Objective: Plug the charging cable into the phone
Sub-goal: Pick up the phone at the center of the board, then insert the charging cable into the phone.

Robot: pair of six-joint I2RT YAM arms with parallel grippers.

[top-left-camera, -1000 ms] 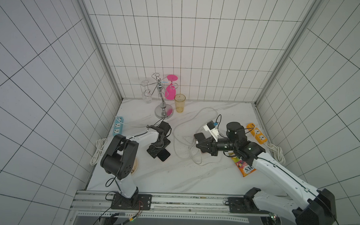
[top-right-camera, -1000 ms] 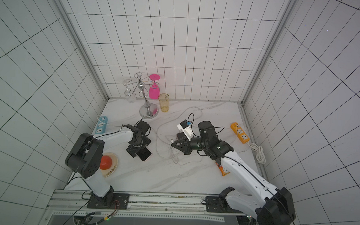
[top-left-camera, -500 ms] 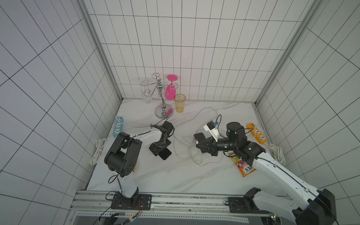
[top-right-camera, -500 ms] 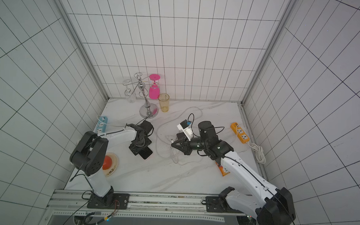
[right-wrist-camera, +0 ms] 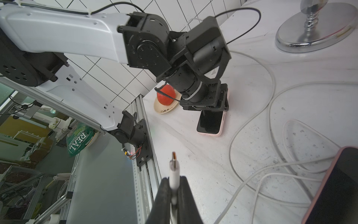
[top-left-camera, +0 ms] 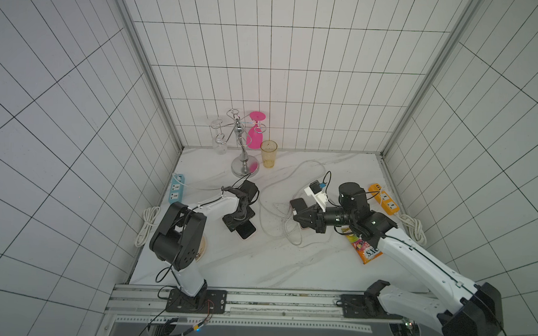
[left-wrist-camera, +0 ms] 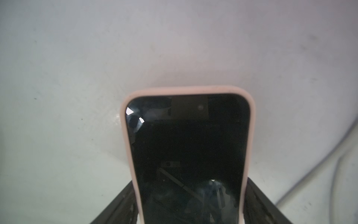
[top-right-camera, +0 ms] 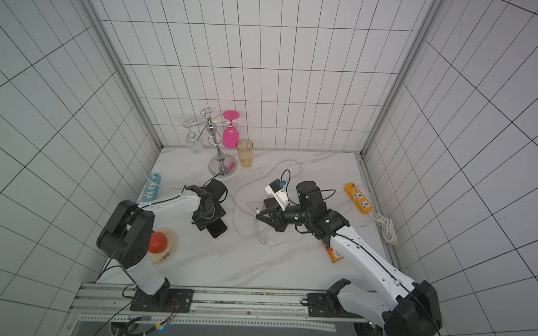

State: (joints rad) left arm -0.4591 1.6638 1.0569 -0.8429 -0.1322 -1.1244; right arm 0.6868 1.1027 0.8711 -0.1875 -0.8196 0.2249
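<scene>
A phone (top-left-camera: 247,232) in a pink case lies screen up on the white table, left of centre in both top views (top-right-camera: 218,230). My left gripper (top-left-camera: 238,220) stands over it and is shut on the phone (left-wrist-camera: 189,135). One black finger (left-wrist-camera: 124,203) presses against each long side of the case. My right gripper (top-left-camera: 297,218) hovers at mid-table, shut on the charging cable's white plug (right-wrist-camera: 174,166). The plug's metal tip sticks out past the fingertips and points toward the phone (right-wrist-camera: 211,122). The white cable (top-left-camera: 290,235) trails in loops over the table.
A second pink-cased phone (top-left-camera: 298,203) lies beside my right gripper. A metal glass rack (top-left-camera: 244,164) and a yellow cup (top-left-camera: 268,153) stand at the back. Blue (top-left-camera: 176,191) and orange (top-left-camera: 383,202) power strips, a snack packet (top-left-camera: 366,250) and a tomato plate (top-right-camera: 163,243) line the sides.
My left gripper's jaws have narrowed onto the phone's sides, and its wrist has shifted a little. The right arm and the plug have not moved.
</scene>
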